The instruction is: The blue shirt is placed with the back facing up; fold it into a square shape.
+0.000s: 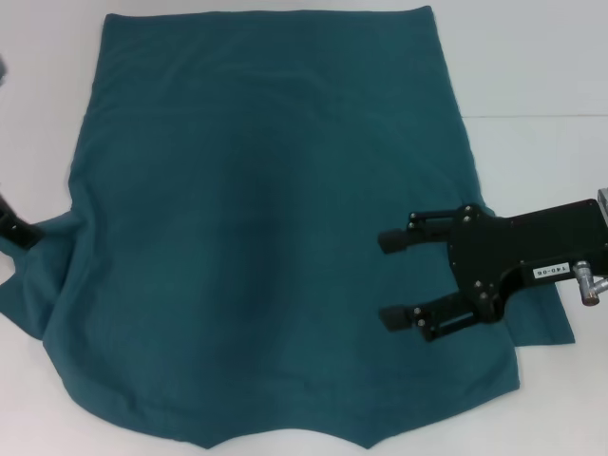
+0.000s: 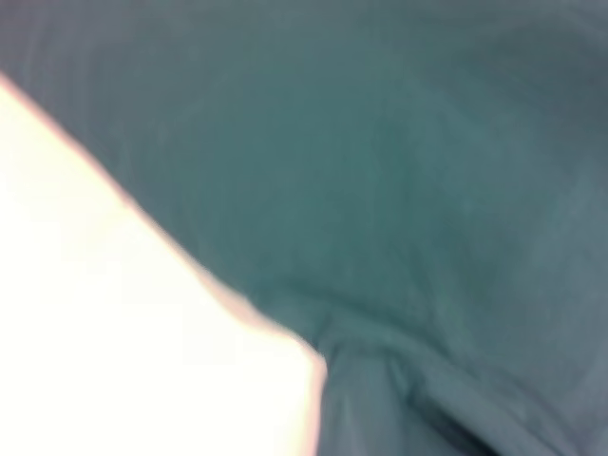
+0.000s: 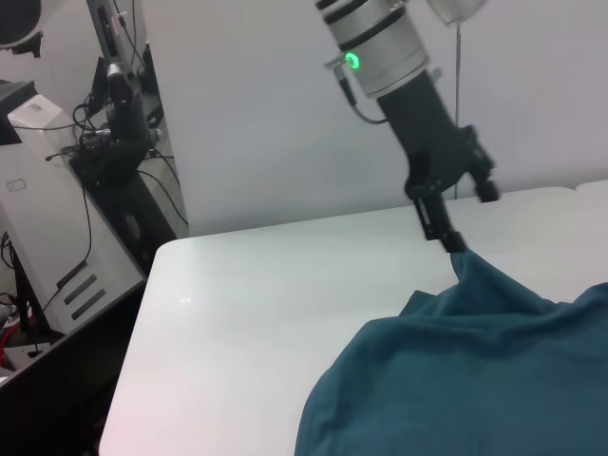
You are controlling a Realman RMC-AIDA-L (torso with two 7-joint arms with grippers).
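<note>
1. Fabric is covering most of the white tabletop [image 1: 532,57]: the blue shirt [image 1: 275,228] is lying spread out, its straight hem at the far side and its collar end hanging toward the robot's body, which looks like the starting layout for folding it into a square.

2. On the shirt's left side, the left gripper [image 1: 21,235] is open at the sleeve [image 1: 43,271]. In the right wrist view, the left gripper [image 3: 451,239] is spread open at a peak of cloth, and the fabric is rising in a little tent toward it. I judge it is there so that the sleeve can be carried inward over the body of the shirt.

3. The left arm [image 3: 408,85] is reaching down steeply from above, its wrist bent so the gripper is pointing at the tabletop beside the shirt's left edge.

4. On the shirt's right side, the right gripper [image 1: 397,280] is sitting spread, with one finger [image 1: 394,241] well apart from the other and nothing between them. It is hovering over the right sleeve, pointing toward the shirt's middle.

5. The right arm is coming in nearly level from beyond the shirt's right edge, well above the cloth, probably to take hold of that side; its fingers are not touching the fabric.
</note>
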